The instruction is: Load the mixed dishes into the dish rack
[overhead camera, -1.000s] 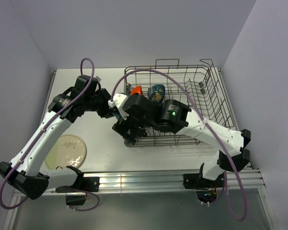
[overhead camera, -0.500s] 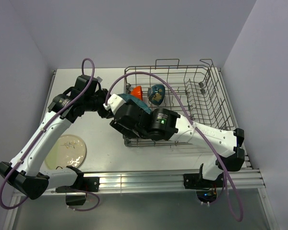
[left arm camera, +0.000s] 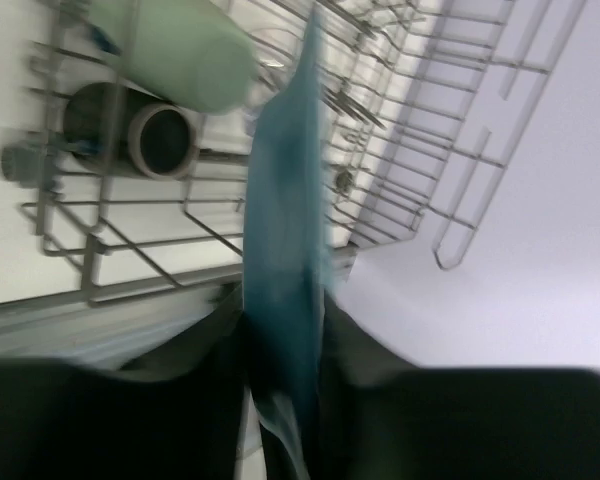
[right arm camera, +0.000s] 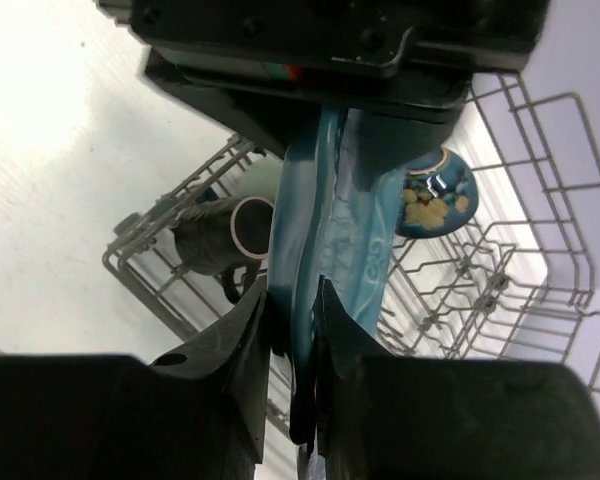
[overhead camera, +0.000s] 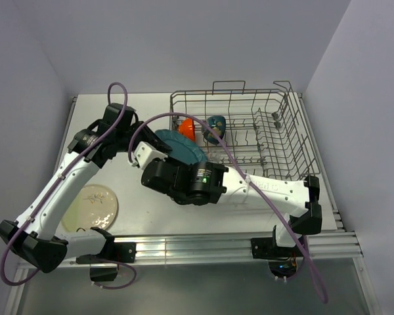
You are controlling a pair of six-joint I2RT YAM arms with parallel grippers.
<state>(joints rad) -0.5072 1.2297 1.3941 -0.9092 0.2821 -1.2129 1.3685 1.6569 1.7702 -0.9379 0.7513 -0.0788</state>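
Jaws of the right gripper (right arm camera: 292, 300) are clamped on the edge of the teal plate (right arm camera: 315, 190), and the left gripper (left arm camera: 285, 325) grips the same plate at the rim close by. Held on edge, it sits mid-frame in the top view, over the left side of the dish rack (overhead camera: 290, 125), near the orange bowl (overhead camera: 186, 126).

The dish rack (overhead camera: 276, 131) fills the table's (overhead camera: 131, 108) right half, with bowls (overhead camera: 186, 126) far-left and mugs (left arm camera: 145, 135) near-left inside. The scalloped plate (overhead camera: 177, 146) stands edgewise at its left side; the flat plate (overhead camera: 92, 207) lies well left.
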